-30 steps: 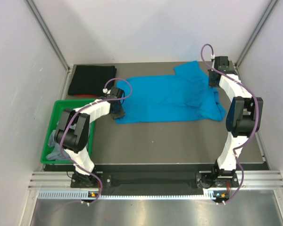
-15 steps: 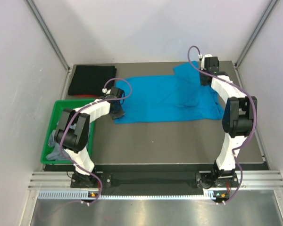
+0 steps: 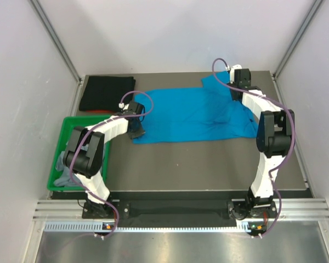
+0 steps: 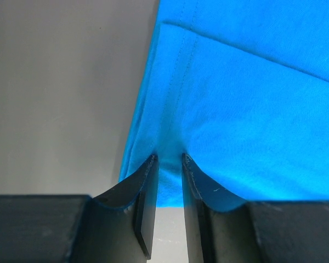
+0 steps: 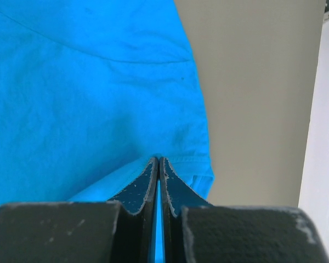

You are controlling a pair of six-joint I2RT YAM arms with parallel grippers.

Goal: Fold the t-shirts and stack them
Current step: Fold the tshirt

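Your left hand (image 4: 169, 158): fingers narrowly apart, resting on left hem of blue t-shirt (image 3: 192, 112). Your right hand (image 5: 158, 160): fingers pressed together, pinching its far right edge. Blue t-shirt spread across counter (image 3: 197, 164), rumpled at right. Folded black t-shirt (image 3: 107, 93) just beside its far left corner. Grey t-shirt (image 3: 63, 164) in green bin (image 3: 57, 148), left of it.

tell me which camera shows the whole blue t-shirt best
The top external view: the blue t-shirt lies spread across the table, nearly its whole outline visible. The left wrist view shows only a stitched edge under the left gripper; the right wrist view only one corner, pinched in the right gripper.
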